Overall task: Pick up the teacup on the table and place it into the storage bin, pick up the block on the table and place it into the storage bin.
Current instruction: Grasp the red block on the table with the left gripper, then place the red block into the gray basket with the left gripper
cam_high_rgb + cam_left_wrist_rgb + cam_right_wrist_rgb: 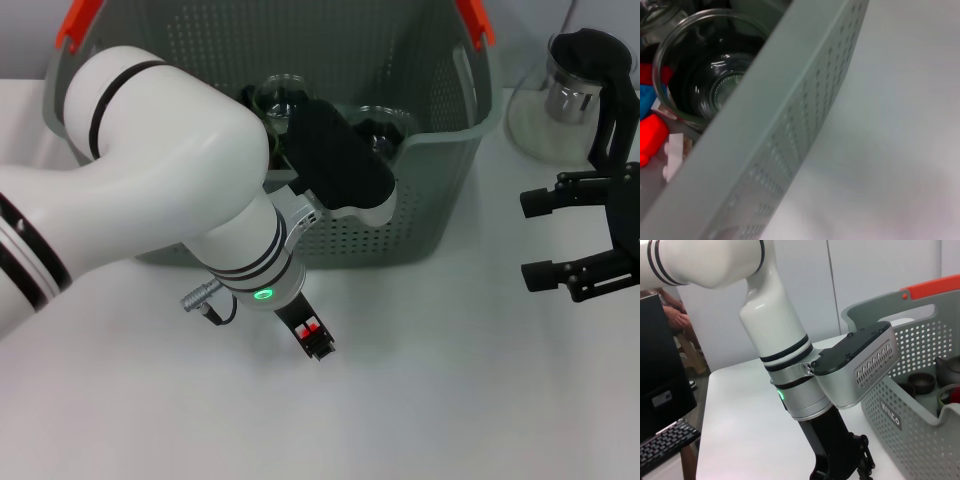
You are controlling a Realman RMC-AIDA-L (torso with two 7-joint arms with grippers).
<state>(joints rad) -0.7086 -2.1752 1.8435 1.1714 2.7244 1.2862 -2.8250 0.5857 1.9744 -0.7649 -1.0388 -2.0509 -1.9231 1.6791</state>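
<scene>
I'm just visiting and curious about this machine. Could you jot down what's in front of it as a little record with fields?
Surface: white table
Storage bin: grey-green perforated basket with orange handles, at the table's far side
Inside bin: clear glass cup, red and blue blocks, dark teaware
Left claw: low over the table just in front of the bin
Right claw: open, empty, off to the right
Beside bin: glass pitcher with black lid

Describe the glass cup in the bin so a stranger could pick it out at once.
Find the large grey-green perforated storage bin at the table's far side. Look inside, against its near wall, in the left wrist view. The clear round glass cup stands upright, mouth open; the red, blue and white blocks beside it are opaque.
</scene>
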